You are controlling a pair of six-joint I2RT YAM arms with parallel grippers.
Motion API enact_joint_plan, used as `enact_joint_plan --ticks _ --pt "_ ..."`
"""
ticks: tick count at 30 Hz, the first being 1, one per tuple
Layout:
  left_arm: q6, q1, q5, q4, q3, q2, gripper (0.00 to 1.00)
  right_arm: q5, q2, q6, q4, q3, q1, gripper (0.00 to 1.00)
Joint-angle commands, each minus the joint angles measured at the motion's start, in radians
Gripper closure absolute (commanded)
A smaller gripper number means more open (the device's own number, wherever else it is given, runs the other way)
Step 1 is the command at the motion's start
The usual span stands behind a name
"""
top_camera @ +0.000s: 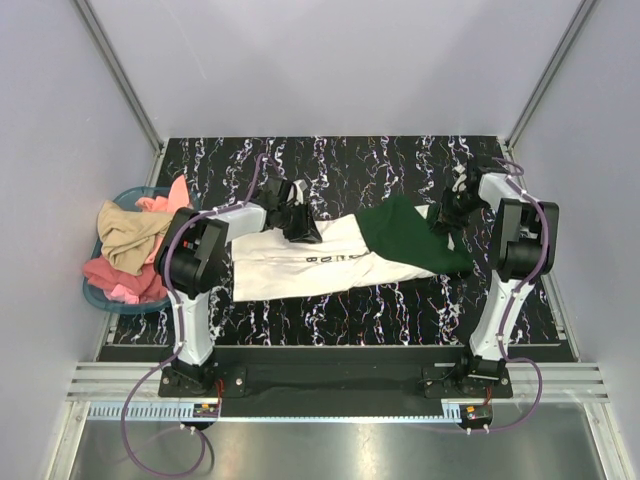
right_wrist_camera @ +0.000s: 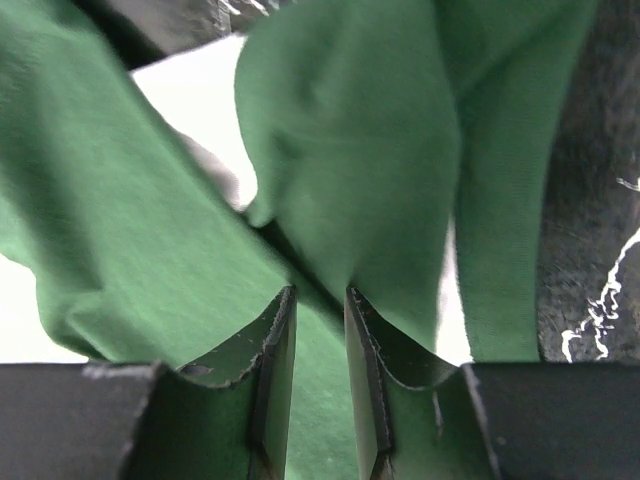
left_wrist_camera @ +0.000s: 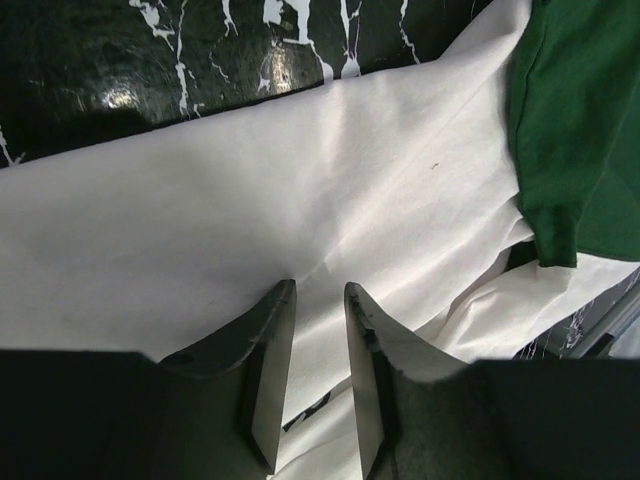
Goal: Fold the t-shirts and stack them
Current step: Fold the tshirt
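Note:
The cream-white t-shirt [top_camera: 290, 265] lies as a long band across the middle of the table, its dark lettering [top_camera: 330, 258] facing up. The dark green t-shirt [top_camera: 405, 232] overlaps its right end. My left gripper [top_camera: 297, 228] is at the white shirt's far edge. In the left wrist view its jaws [left_wrist_camera: 318, 288] stand narrowly apart with white cloth [left_wrist_camera: 250, 200] between them and creases running out from the gap. My right gripper [top_camera: 445, 218] is at the green shirt's right end. In the right wrist view its jaws stand narrowly apart over the green cloth [right_wrist_camera: 350, 150], which lies bunched.
A blue basket [top_camera: 128, 193] off the table's left edge holds tan and pink clothes [top_camera: 130, 235]. The black marbled tabletop [top_camera: 380, 165] extends behind the shirts. Walls and metal posts close in both sides. The arm bases stand at the near edge.

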Motion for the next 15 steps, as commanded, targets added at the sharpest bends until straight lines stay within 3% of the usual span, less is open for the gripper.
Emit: enact_joint_plan --ticks 1,7,15 --pt "0.056 -0.005 -0.118 -0.085 -0.009 -0.019 0.64 0.056 -0.052 0.021 0.032 -0.043 0.003 0.68" --pt "0.05 0.025 -0.181 -0.14 0.054 -0.011 0.64 0.164 -0.058 0.058 0.033 -0.119 0.001 0.69" --pt "0.067 0.036 -0.109 -0.153 0.097 -0.073 0.64 0.219 -0.139 0.126 0.033 -0.256 -0.011 0.69"
